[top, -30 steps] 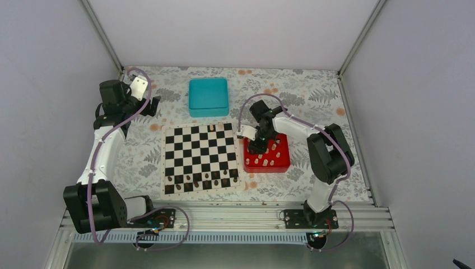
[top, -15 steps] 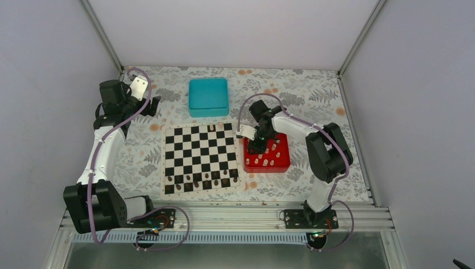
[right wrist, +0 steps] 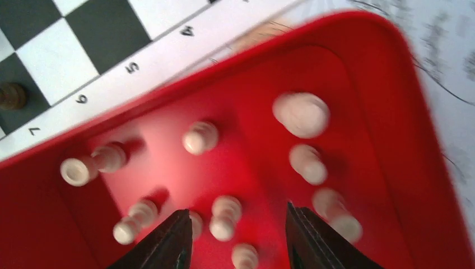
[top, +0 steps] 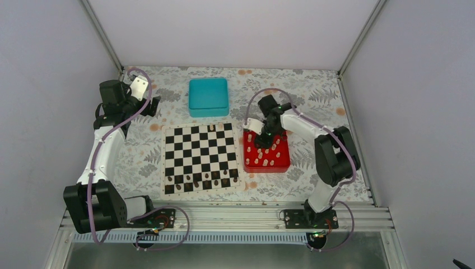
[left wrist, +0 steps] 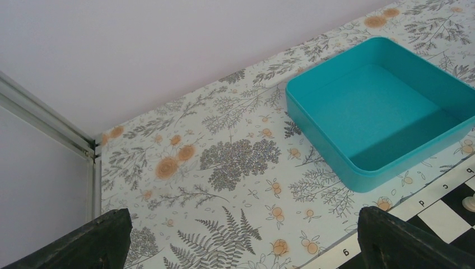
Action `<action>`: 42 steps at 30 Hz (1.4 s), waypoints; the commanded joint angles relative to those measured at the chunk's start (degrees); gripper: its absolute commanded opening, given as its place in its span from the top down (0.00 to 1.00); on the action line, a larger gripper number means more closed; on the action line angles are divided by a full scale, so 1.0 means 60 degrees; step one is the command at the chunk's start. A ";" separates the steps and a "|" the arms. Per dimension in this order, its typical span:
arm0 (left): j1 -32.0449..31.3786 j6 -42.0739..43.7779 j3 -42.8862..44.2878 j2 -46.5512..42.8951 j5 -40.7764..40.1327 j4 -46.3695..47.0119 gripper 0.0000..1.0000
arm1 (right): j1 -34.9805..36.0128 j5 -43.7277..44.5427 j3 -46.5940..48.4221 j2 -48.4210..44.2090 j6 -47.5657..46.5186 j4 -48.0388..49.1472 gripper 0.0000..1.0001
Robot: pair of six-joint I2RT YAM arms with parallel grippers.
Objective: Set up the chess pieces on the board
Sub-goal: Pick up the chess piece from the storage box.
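Chess pieces (right wrist: pixel 200 137): about a dozen in red tray (right wrist: pixel 364 140); left fingers (left wrist: pixel 84 246) and right fingers (right wrist: pixel 162 246) spread.

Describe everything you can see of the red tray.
The red tray is a shallow square with rounded corners and a raised rim, and it looks like glossy plastic. It lies flat on the floral table, close beside the right edge of the board. Several pale chess pieces are scattered inside, some upright and some toppled. The open right gripper hovers over its far-left part.
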 commanded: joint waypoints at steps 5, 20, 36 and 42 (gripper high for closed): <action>0.0080 0.0082 -0.0088 0.0075 0.0223 0.0017 0.00 | -0.1007 0.0570 -0.0053 -0.0858 -0.0055 -0.0478 0.55; 0.0079 0.0078 -0.0078 0.0130 0.0228 0.0027 0.00 | -0.1764 0.1064 -0.0501 -0.0849 -0.0008 -0.0439 0.56; 0.0079 0.0091 -0.0087 0.0134 0.0241 -0.0005 0.00 | -0.1760 0.0791 -0.0814 -0.0206 -0.0027 -0.0370 0.61; 0.0080 0.0083 -0.0082 0.0119 0.0258 -0.0012 0.00 | -0.1767 0.0724 -0.0842 -0.0055 -0.0027 -0.0249 0.68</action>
